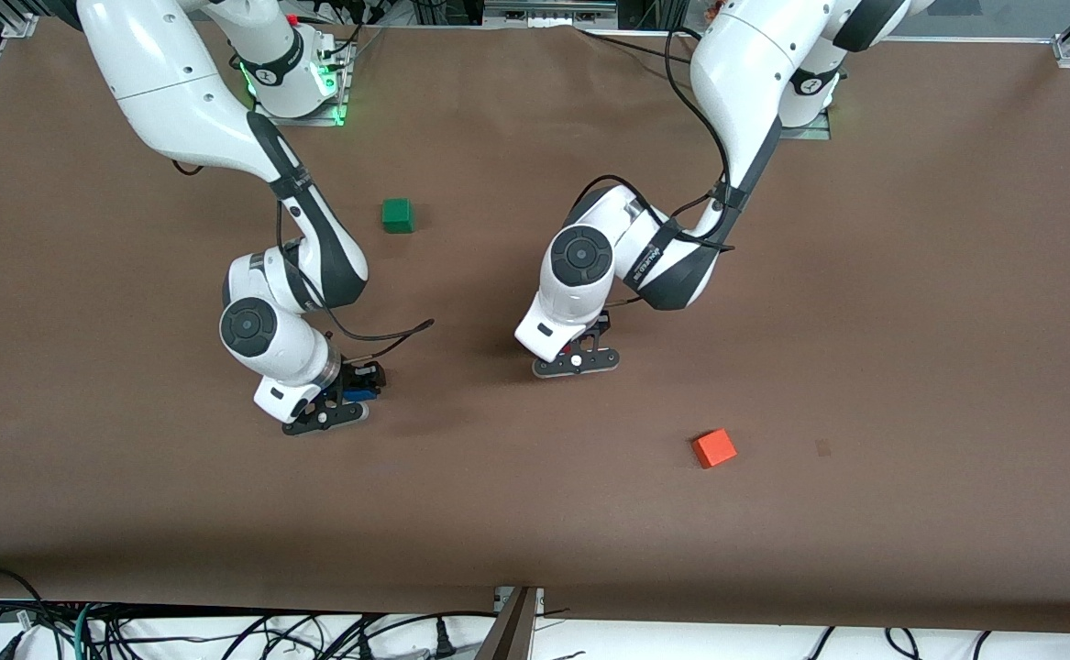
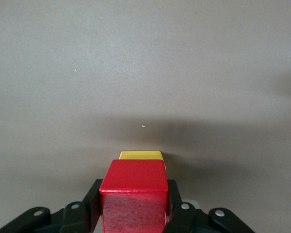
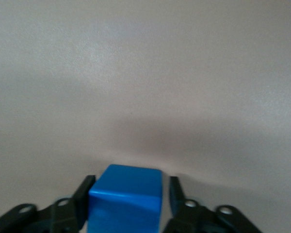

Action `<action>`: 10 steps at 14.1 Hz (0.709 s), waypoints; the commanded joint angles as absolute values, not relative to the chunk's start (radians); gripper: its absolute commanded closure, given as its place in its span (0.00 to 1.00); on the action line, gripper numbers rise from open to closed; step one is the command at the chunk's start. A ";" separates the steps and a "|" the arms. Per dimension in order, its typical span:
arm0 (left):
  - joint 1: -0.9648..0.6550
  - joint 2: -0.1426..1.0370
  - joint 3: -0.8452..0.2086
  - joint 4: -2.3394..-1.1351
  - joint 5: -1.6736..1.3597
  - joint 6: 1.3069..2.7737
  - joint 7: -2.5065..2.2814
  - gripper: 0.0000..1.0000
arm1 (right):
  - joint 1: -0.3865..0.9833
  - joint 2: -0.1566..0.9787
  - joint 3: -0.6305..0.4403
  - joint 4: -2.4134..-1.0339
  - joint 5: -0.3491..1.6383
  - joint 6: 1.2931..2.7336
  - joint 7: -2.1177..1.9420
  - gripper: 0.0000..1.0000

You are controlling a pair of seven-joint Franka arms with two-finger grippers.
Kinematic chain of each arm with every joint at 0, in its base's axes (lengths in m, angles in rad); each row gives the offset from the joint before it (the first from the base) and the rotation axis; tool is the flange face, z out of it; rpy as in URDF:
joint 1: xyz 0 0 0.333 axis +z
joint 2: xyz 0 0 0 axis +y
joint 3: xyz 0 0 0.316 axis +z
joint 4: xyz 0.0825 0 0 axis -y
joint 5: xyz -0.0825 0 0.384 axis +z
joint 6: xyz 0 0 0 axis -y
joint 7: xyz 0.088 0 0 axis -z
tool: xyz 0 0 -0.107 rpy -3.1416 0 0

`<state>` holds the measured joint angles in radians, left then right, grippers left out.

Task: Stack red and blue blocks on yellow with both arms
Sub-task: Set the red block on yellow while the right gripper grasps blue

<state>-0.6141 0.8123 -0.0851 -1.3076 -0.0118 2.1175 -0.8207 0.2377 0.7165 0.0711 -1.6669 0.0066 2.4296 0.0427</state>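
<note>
My left gripper (image 1: 580, 353) is shut on the red block (image 2: 132, 199), near the middle of the table. Right under the red block a strip of the yellow block (image 2: 140, 155) shows; I cannot tell whether the two touch. In the front view the left hand hides the yellow block. My right gripper (image 1: 348, 401) is low at the table toward the right arm's end. Its fingers (image 3: 85, 194) are closing in on two sides of the blue block (image 3: 126, 199), which shows as a blue patch (image 1: 360, 394) under the hand.
An orange cube (image 1: 713, 448) lies on the brown table (image 1: 910, 321), nearer to the front camera than the left gripper. A green cube (image 1: 397, 215) sits farther from the front camera, between the two arms.
</note>
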 commanded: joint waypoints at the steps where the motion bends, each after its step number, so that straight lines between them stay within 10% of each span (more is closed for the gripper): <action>1: -0.634 0.828 -0.066 -1.272 -0.014 2.098 -0.833 1.00 | 0.232 0.701 0.075 -1.675 0.028 2.438 0.045 0.71; 4: -0.632 0.830 -0.064 -1.272 -0.014 2.098 -0.833 0.89 | 0.236 0.683 0.075 -1.634 0.054 2.338 0.054 0.75; 5: -0.632 0.831 -0.055 -1.272 -0.015 2.098 -0.833 0.28 | 0.239 0.678 0.075 -1.597 0.073 2.280 0.057 0.75; 6: -0.632 0.831 -0.045 -1.270 -0.015 2.098 -0.831 0.00 | 0.242 0.673 0.078 -1.560 0.086 2.220 0.081 0.74; 10: -0.621 0.818 -0.038 -1.214 -0.018 2.047 -0.833 0.00 | 0.302 0.673 0.095 -1.453 0.083 2.085 0.218 0.74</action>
<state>-0.6166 0.8134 -0.0530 -1.2799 -0.0118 2.1105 -0.8215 0.2637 0.6746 0.0951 -1.4981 0.0704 2.1410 0.1520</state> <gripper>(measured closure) 0.022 0.449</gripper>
